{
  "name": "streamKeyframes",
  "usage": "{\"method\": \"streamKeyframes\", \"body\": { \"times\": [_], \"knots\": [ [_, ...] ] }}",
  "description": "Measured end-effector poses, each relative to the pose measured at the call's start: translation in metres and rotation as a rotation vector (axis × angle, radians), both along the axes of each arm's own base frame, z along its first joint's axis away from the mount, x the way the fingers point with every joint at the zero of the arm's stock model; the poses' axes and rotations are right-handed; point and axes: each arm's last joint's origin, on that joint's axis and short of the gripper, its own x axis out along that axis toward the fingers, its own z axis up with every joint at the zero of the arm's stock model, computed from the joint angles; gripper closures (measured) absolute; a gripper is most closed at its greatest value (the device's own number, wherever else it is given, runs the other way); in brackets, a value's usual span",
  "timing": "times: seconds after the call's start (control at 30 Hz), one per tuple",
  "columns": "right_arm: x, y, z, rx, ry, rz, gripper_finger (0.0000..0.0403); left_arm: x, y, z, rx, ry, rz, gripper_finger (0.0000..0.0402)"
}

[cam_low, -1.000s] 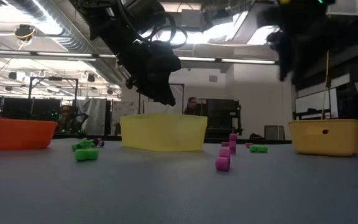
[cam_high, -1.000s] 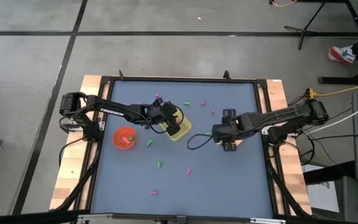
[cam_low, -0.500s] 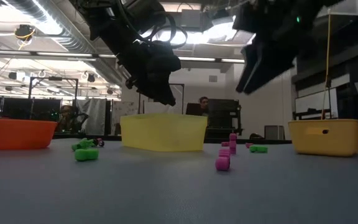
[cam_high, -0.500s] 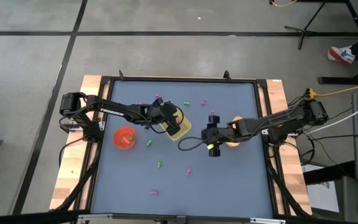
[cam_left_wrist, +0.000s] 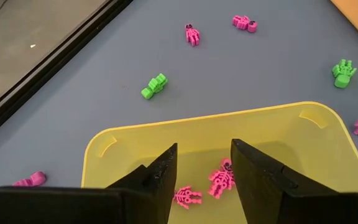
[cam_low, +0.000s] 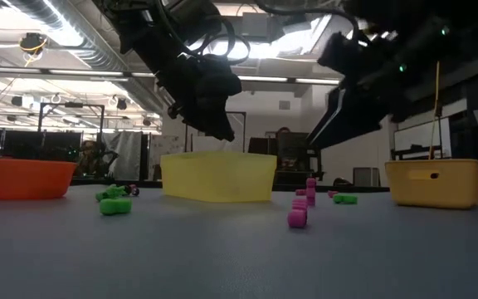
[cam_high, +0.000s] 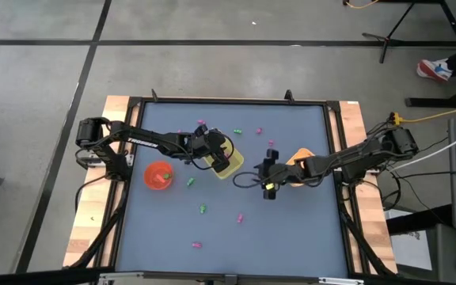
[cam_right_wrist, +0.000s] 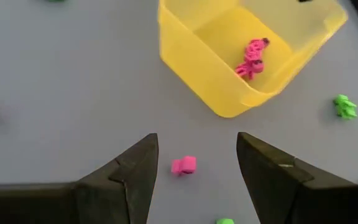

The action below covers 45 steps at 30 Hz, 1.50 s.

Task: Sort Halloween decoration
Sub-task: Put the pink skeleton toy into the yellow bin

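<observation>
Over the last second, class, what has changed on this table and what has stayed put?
The right tool moved left toward the yellow tray, open and empty, above a pink trinket. The left tool stayed over the tray; trinkets and the orange bowl unmoved.

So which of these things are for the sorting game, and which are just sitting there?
For the sorting:
- pink trinkets lying in the yellow tray
- loose pink trinket on the table
- green trinket on the table
- orange bowl
- left hand over the yellow tray, open
- right hand over the loose pink trinket, open

Just there:
- cables beside the table
- a person's shoe on the floor
</observation>
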Motion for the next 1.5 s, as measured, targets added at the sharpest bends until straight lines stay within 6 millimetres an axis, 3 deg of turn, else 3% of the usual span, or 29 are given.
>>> {"method": "streamKeyframes", "body": {
  "times": [0.23,0.6,1.03,1.5],
  "knots": [
    [0.003,-0.012,-0.016,0.025,0.008,-0.025,0.0187,0.0,0.0,0.0,0.0,0.0,0.0,0.0267],
    [0.013,-0.012,-0.046,0.047,0.074,-0.002,0.0187,0.0,0.0,0.0,0.0,0.0,0.0,0.0267],
    [0.013,-0.012,-0.051,0.041,0.097,-0.005,0.019,0.0,0.0,0.0,0.0,0.0,0.0,0.0267],
    [0.013,-0.012,-0.051,0.042,0.095,-0.005,0.0311,0.0,0.0,0.0,0.003,0.002,-0.003,0.0267]
  ]
}}
